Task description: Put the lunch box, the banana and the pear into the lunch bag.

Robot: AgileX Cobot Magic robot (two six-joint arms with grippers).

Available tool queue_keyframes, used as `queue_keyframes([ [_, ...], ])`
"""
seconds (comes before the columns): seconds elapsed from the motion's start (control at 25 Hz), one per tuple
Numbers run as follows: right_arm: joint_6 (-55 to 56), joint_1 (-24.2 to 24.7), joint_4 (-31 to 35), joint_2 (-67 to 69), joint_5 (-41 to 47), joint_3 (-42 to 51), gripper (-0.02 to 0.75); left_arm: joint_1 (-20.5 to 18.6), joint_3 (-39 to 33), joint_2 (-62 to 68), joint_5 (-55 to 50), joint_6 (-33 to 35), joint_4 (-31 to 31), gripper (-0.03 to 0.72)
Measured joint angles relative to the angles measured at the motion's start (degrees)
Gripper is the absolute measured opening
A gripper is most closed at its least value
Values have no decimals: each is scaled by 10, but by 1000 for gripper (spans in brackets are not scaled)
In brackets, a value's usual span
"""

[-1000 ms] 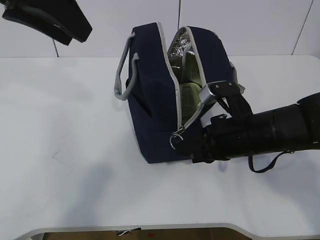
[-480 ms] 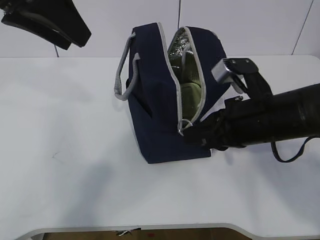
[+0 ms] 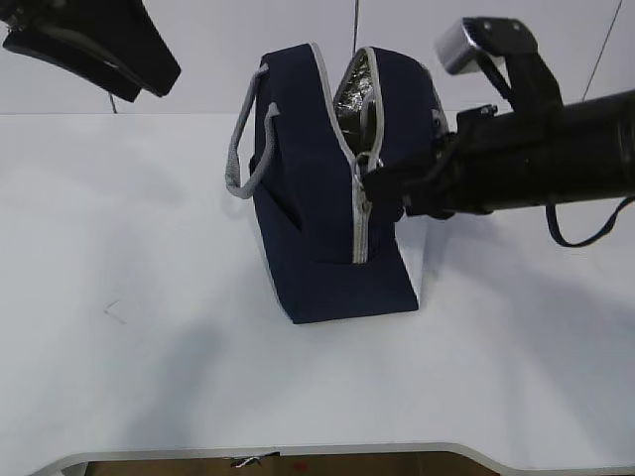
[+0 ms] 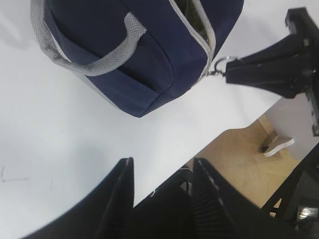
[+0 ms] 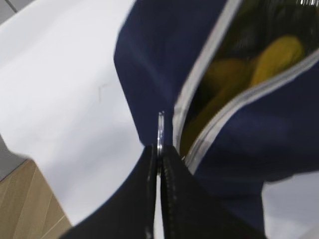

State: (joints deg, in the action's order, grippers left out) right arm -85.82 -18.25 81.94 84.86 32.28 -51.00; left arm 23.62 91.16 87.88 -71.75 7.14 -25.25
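Note:
The navy lunch bag (image 3: 308,228) stands mid-table with its grey-trimmed zipper shut along the lower front and open above, showing silver lining (image 3: 349,94). My right gripper (image 3: 382,183) is shut on the metal ring pull (image 3: 365,164) halfway up the bag; in the right wrist view the ring (image 5: 160,127) sits pinched between the jaws (image 5: 159,149). Through the gap I see the yellow banana (image 5: 279,55) and a duller yellow-green mass (image 5: 224,74); I cannot tell whether that is the pear or the lunch box. My left gripper (image 4: 162,172) is open and empty, raised at the far left (image 3: 109,45).
The bag's grey handle (image 3: 238,149) hangs on its left side, also in the left wrist view (image 4: 94,59). The white table (image 3: 149,327) has a curved front edge (image 3: 298,451) with wooden floor (image 4: 239,159) beyond it. A black cable (image 3: 585,223) loops under the right arm.
My right gripper has risen from the bag's lower front to halfway up, drawing the ring pull along. The zipper behind it has closed and the green inside no longer shows in the exterior view.

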Motion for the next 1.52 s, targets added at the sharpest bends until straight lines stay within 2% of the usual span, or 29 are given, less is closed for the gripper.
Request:
queue_keyframes([
  [0.2, 1, 0, -4, 0, -6, -45, 17, 2, -49, -1, 3, -1, 1, 295],
  [0.4, 1, 0, -9, 0, -24, -83, 17, 34, -119, -1, 8, 7, 17, 295],
  [0.56, 21, 0, -8, 18, -28, -119, 17, 68, -168, -1, 72, 20, 49, 296],
  [0.72, 48, 0, -2, 42, -19, -145, 17, 78, -208, -1, 160, 31, 62, 302],
  [0.8, 53, 0, 9, 53, -11, -153, 17, 78, -226, -1, 203, 36, 63, 330],
  [0.92, 60, 0, 16, 61, -4, -161, 17, 78, -251, -1, 254, 39, 52, 419],
  [1.12, 75, 0, 17, 61, -1, -161, 17, 102, -255, 11, 342, 80, 19, 466],
  [1.52, 100, 0, 13, 61, 32, -172, 17, 110, -257, 64, 471, 125, 16, 467],
])
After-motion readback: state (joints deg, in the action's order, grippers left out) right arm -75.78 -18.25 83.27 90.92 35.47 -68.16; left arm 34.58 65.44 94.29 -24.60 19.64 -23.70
